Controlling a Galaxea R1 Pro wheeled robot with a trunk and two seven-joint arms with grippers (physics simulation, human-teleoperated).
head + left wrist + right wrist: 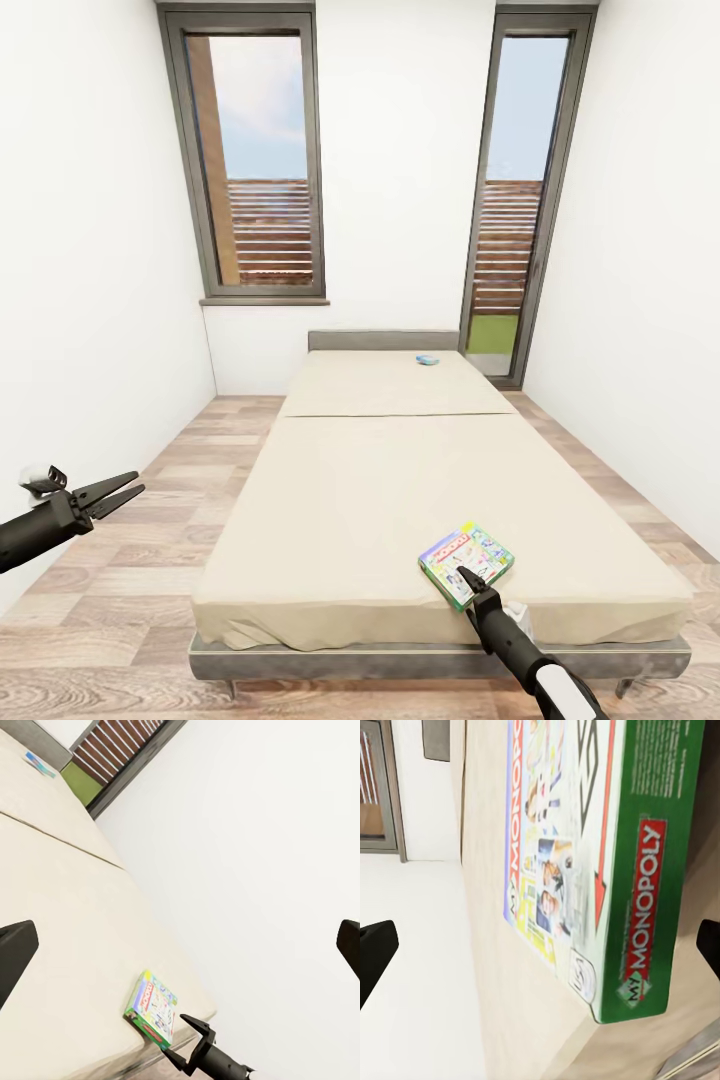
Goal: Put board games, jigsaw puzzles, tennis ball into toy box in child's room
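Step in hand, as a judgement: picking up the green-bordered, colourfully printed flat board game box (466, 563) lettered MY MONOPOLY. It lies flat on the plain beige mattress of the large low bed (400, 470), lower right of the head view, near the foot corner, turned at an angle to the bed edge.

Right gripper (469, 579) sits at the box's near corner. Fingers are apart: in the right wrist view the box's green side wall (649, 870) lies between the two dark finger tips at the frame edges, with clear gaps on both sides. Whether a finger touches the box cannot be told from the head view. Nothing is held yet.

To do it well: the box is flat, so the fingers should straddle a short dimension or slide one finger under the corner near the mattress edge. Approach low and level, close slowly, check the box does not pivot or slide on the soft mattress. Risk: a corner-only pinch lets it rotate out on the lift.

Left gripper (112, 493), lower left of the head view over the wood-plank floor (150, 600), has its fingers wide apart and holds nothing.

A second, small blue flat box (428, 360) lies at the head end of the bed, upper centre, well apart from the first.
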